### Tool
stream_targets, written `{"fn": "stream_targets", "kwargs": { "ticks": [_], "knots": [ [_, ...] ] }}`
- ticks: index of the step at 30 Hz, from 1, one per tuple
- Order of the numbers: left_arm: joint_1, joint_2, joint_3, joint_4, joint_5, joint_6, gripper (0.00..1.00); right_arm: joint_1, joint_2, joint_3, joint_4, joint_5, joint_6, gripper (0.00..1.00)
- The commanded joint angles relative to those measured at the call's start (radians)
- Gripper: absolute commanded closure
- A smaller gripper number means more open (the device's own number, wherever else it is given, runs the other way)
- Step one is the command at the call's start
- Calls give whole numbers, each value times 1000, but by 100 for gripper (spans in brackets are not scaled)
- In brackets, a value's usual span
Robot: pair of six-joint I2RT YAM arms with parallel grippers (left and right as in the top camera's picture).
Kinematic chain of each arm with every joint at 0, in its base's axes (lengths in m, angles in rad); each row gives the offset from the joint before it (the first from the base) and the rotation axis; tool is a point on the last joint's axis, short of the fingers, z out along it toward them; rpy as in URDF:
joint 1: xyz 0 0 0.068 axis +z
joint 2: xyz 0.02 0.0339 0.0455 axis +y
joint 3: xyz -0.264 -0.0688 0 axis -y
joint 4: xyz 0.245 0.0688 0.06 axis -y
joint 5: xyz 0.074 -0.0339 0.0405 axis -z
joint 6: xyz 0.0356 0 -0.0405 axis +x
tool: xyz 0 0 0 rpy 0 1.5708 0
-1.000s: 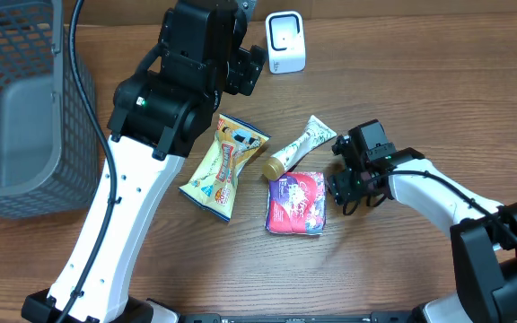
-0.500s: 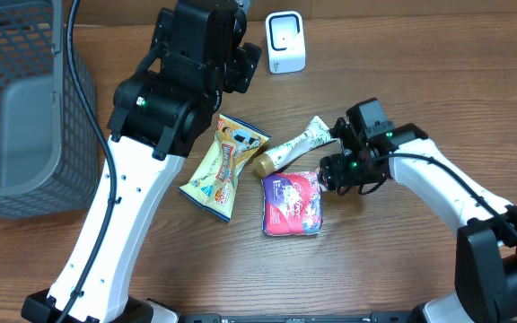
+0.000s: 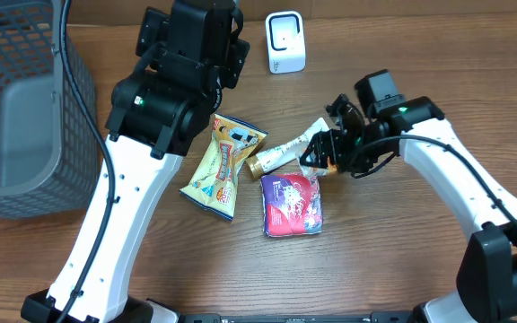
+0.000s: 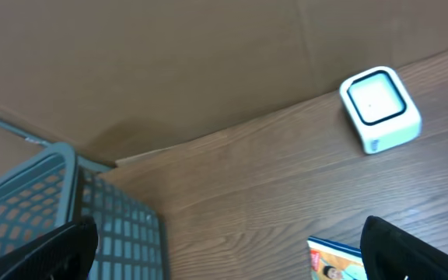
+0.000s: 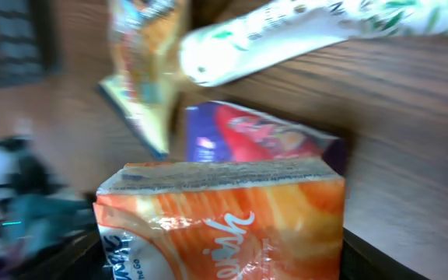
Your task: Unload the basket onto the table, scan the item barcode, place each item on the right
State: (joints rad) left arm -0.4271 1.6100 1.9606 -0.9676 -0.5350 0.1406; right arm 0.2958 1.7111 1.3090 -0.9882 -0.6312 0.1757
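Looking straight down over the whole table (image 3: 393, 269) from overhead. Facing far from the left wrist, sharing scanner (image 4: 379, 109) and basket (image 4: 45, 210). Crowding the orange packet (image 5: 224, 218) from the right wrist.

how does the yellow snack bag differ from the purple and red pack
The yellow snack bag is long and slanted; the purple and red pack is squarer and nearly straight. In the overhead view the bag sits left of the tube's cap, the pack below it. Both lie flat on the table.
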Motion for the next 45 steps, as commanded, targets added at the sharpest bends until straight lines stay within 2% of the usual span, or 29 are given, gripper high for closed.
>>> {"fn": "stream_targets", "kwargs": {
  "ticks": [1, 6, 9, 13, 16, 24, 30, 35, 37, 40, 45],
  "knots": [
    [45, -22, 2, -8, -45, -25, 0, -66, 0, 28, 13, -238, 76, 24],
    [109, -22, 2, -81, -45, -143, 0, -151, 0, 28, 46, -451, 91, 18],
    [149, -20, -2, -161, -45, -281, 0, -196, 0, 28, 82, -528, 157, 18],
    [167, -16, -2, -201, -41, -333, 0, -227, 0, 28, 154, -577, 247, 18],
    [167, -15, -2, -215, -42, -332, 0, -234, 0, 27, 162, -519, 225, 9],
    [167, -15, -2, -217, -50, -332, 0, -160, 0, 27, 64, 53, 38, 7],
    [167, -15, -2, -216, -50, -332, 0, -48, 3, 26, 137, 163, -40, 7],
    [167, -15, -2, -219, -86, -332, 0, 88, 8, 26, 140, 381, -372, 5],
    [167, -15, -2, -220, -86, -332, 0, 120, 8, 26, 146, 384, -451, 5],
    [167, -15, -2, -223, -87, -332, 0, 137, 8, 26, 137, 384, -566, 13],
    [167, -15, -2, -228, -101, -332, 0, 121, 12, 25, 143, 348, -651, 14]
  ]
}}
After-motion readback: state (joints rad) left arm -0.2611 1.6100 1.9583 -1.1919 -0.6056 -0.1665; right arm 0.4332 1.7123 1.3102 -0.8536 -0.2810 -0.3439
